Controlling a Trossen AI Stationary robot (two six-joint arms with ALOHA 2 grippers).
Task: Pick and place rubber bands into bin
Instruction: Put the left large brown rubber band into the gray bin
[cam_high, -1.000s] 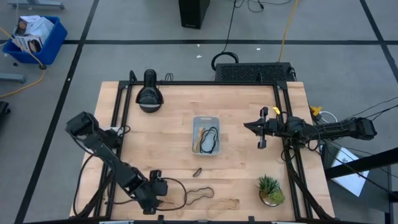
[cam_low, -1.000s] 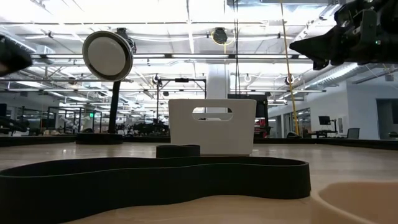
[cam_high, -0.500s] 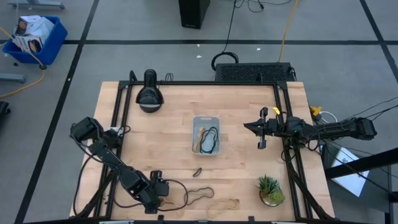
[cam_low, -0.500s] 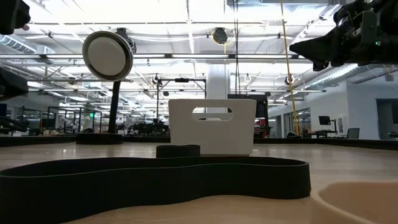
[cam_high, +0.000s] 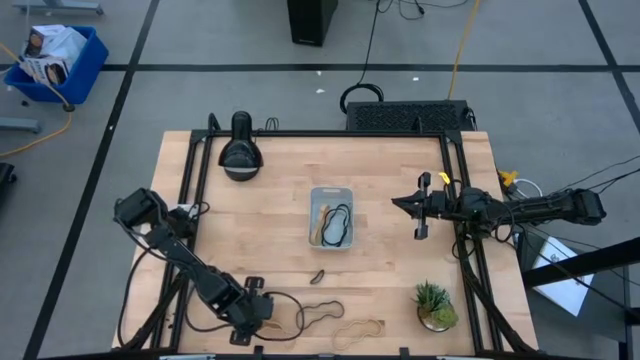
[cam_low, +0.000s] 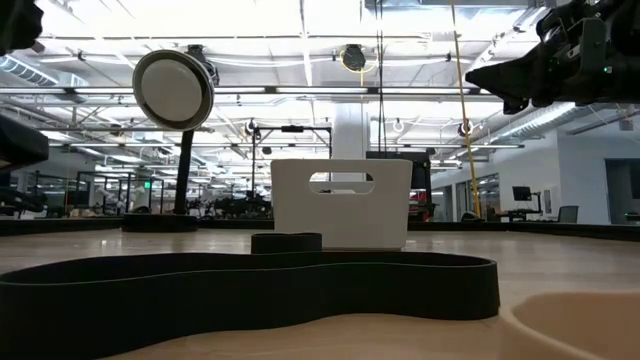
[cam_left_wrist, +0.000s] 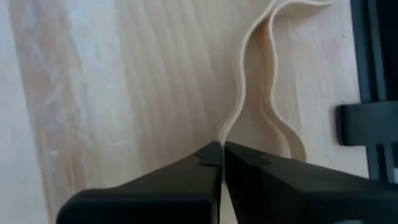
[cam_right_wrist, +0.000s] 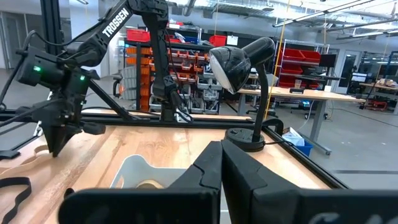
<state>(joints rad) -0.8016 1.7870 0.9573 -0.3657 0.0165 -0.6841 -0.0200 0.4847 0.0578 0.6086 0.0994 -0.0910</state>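
Rubber bands lay at the tabletop's six o'clock edge; two were in the bin. The left hand was pinched on a tan band. Next judged: lift it toward twelve o'clock. The right hand waited closed.

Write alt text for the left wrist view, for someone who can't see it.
The left gripper is shut on a tan rubber band, pinching one thin edge of its wavy loop between two dark fingers just above the pale wooden table. A black frame piece runs along one side.
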